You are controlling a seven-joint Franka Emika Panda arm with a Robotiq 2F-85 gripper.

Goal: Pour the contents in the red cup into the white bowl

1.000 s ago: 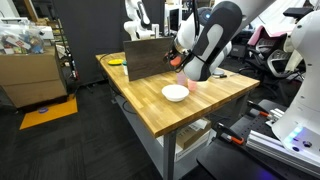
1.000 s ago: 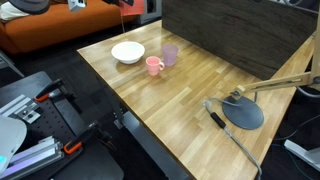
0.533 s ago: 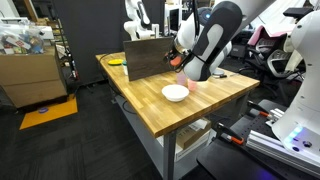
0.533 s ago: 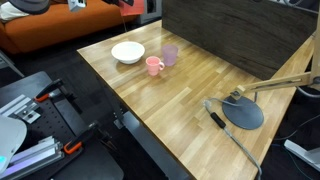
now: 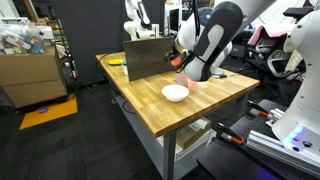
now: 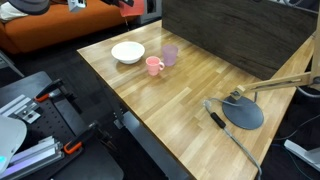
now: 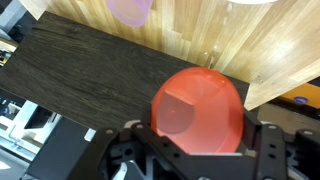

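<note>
In the wrist view my gripper point(image 7: 198, 135) is shut on the red cup point(image 7: 197, 108), whose round red-orange body fills the space between the two black fingers point(image 7: 135, 137). I cannot see what is inside it. The cup is held high above the table; in an exterior view it shows only as a red spot point(image 6: 125, 3) at the top edge. The white bowl point(image 6: 127, 52) stands on the wooden table near its corner, and also appears as the bowl point(image 5: 175, 93) under the arm. Only a sliver of the bowl point(image 7: 250, 1) reaches the wrist view.
A pink cup point(image 6: 154, 66) and a lilac translucent cup point(image 6: 170, 54) stand beside the bowl. A dark upright board point(image 6: 230, 35) runs along the table's back. A black round lamp base point(image 6: 243, 112) with a cable lies at the far end. A yellow item point(image 5: 115, 62) lies behind the board.
</note>
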